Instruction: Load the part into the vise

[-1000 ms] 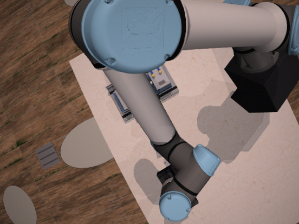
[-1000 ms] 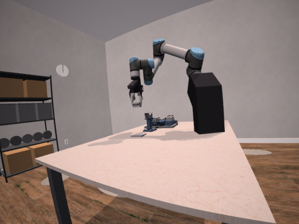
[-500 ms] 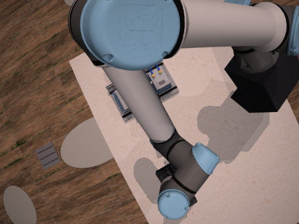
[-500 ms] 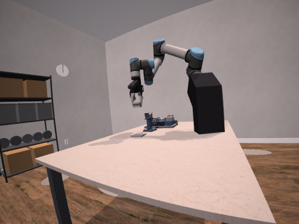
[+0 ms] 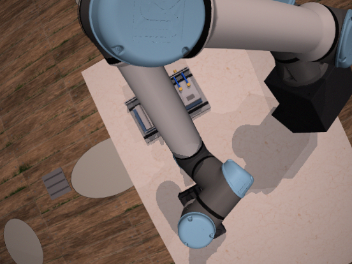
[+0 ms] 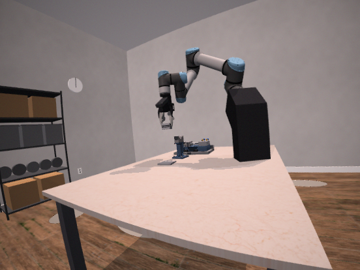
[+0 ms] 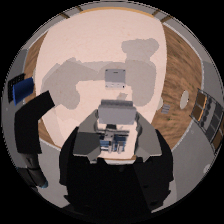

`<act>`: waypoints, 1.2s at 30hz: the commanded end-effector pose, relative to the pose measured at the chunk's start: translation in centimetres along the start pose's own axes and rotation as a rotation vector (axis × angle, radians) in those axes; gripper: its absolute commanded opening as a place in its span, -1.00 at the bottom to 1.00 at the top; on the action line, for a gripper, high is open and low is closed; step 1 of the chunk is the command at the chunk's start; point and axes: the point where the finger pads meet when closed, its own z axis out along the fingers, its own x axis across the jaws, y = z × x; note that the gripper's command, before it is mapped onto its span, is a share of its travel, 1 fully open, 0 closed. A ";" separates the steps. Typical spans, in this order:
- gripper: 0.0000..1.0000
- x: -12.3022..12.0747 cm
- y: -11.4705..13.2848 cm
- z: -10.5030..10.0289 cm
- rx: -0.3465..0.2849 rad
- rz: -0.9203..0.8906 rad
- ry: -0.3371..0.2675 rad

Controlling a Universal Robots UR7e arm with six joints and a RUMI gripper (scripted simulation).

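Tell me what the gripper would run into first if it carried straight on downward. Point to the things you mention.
With the part (image 6: pixel 166 126) (image 7: pixel 116 112) leading, the gripper (image 6: pixel 166 122) (image 7: pixel 116 110) would probably meet the table top (image 5: pixel 271 207) (image 6: pixel 195 202) (image 7: pixel 95 40) or infeed plate (image 6: pixel 167 162) (image 7: pixel 115 75); the blue stand (image 6: pixel 179 150) looks close, but depth is unclear.

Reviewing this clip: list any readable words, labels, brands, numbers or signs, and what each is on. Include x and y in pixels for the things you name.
None can be read with certainty.
The big blue joint cap (image 5: pixel 150 25) has faint outlined marks, too broken up to read.
The wall clock (image 6: pixel 75 85) shows no legible numerals.
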 end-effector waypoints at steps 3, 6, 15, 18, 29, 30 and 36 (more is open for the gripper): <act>-1.00 0.1 1.7 -0.1 0.003 0.021 0.001; -1.00 0.1 2.7 -0.1 0.003 0.033 0.000; -1.00 0.1 5.2 0.0 0.004 0.064 0.000; -1.00 0.0 6.3 0.0 0.004 0.078 0.000; -1.00 -0.4 9.9 -0.1 0.002 0.124 0.001; -1.00 -0.4 10.2 -0.1 0.002 0.127 0.001; -1.00 -0.6 11.3 -0.1 0.001 0.141 0.002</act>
